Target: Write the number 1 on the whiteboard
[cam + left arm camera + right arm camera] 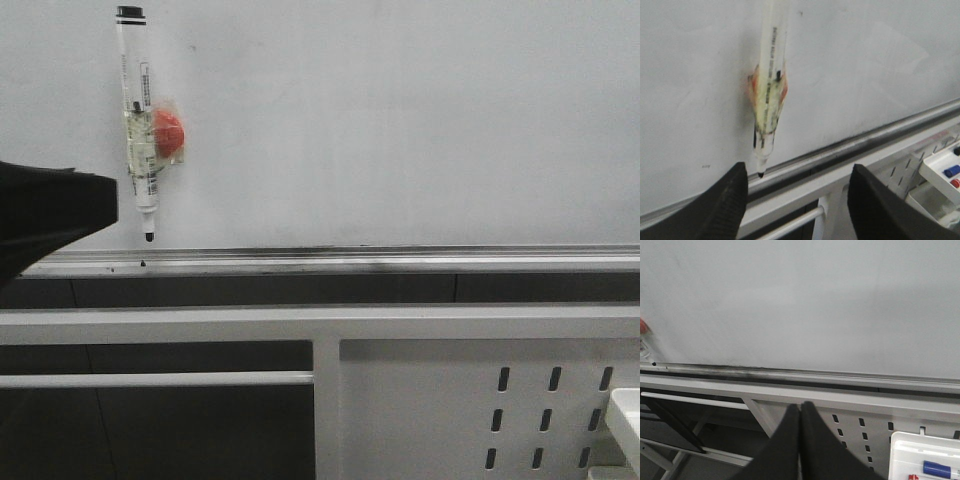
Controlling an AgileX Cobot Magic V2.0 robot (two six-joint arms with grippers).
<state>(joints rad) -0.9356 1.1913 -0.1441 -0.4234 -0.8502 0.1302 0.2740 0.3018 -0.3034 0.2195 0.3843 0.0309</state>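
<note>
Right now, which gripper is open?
The left gripper: its fingers are spread wide below the marker. The right gripper has fingers pressed together.

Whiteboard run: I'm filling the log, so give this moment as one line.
left gripper: open, near marker | right gripper: shut, empty | marker: on whiteboard, tip down | number 1: not visible

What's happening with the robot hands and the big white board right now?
Left gripper open, empty, facing clear-barrelled marker with red blob. Right gripper shut, empty. Glossy white whiteboard blank, no number 1 visible. Nothing in the way.
</note>
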